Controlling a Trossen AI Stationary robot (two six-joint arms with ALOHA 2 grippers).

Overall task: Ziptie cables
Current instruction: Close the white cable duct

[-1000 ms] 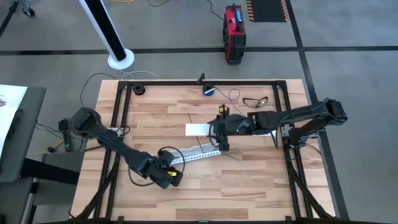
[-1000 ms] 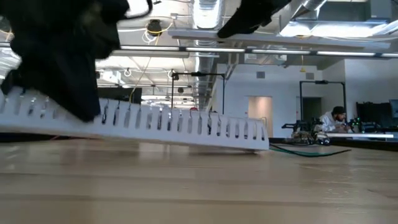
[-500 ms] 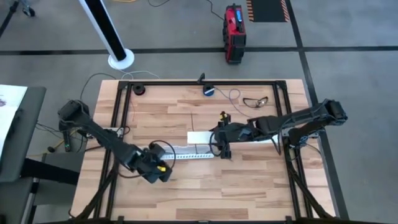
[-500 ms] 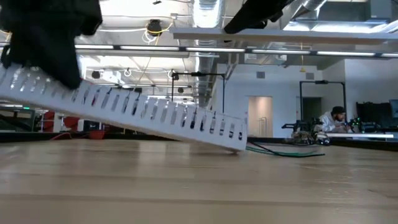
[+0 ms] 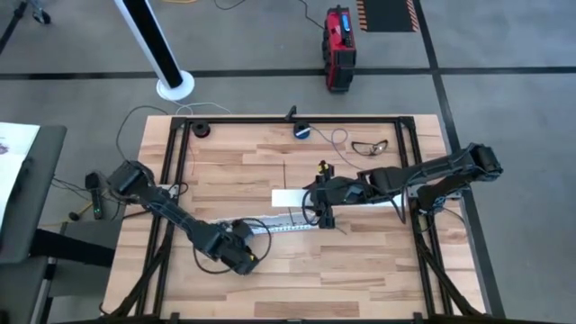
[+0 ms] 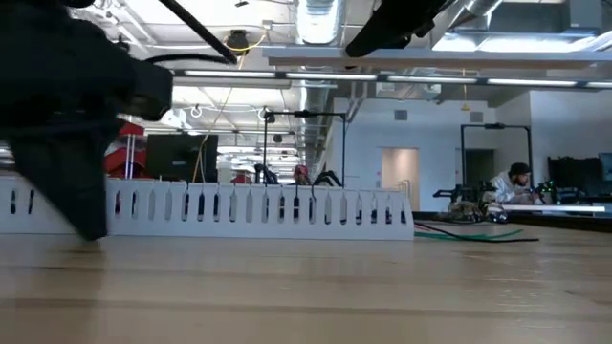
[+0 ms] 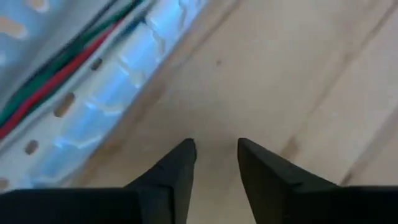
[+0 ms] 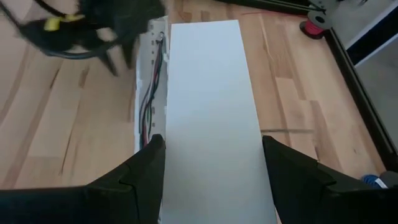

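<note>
A long white slotted strip (image 5: 283,225) lies flat on the table's middle, and the cables (image 7: 56,74), thin red, green and dark wires, run along inside it (image 8: 151,93). My left gripper (image 7: 214,152) stands open beside the strip, on its near side, with bare wood between its fingers. My right gripper (image 5: 321,214) hangs over the strip's right end, shut on a flat white cover strip (image 8: 208,112). My right gripper pinches the flat cover strip across its width, one finger on each long edge (image 8: 166,146), near the strip's right end. The fingers come from the table's right and lie across it. The cover is level and lifted clear of the table (image 6: 430,59).
A small round blue-black device (image 5: 302,131) with a pale cord and a pair of glasses (image 5: 369,146) lie at the far side. A black frame (image 5: 180,162) borders the table. A green cable (image 6: 469,232) lies behind the strip. A person (image 6: 516,182) sits far off.
The slotted strip's left end was lifted and tilted at my left gripper; it has come down and the strip lies flat. My left gripper has swung toward the left edge, then back toward the near edge. My right gripper has carried the cover slightly toward the near edge.
</note>
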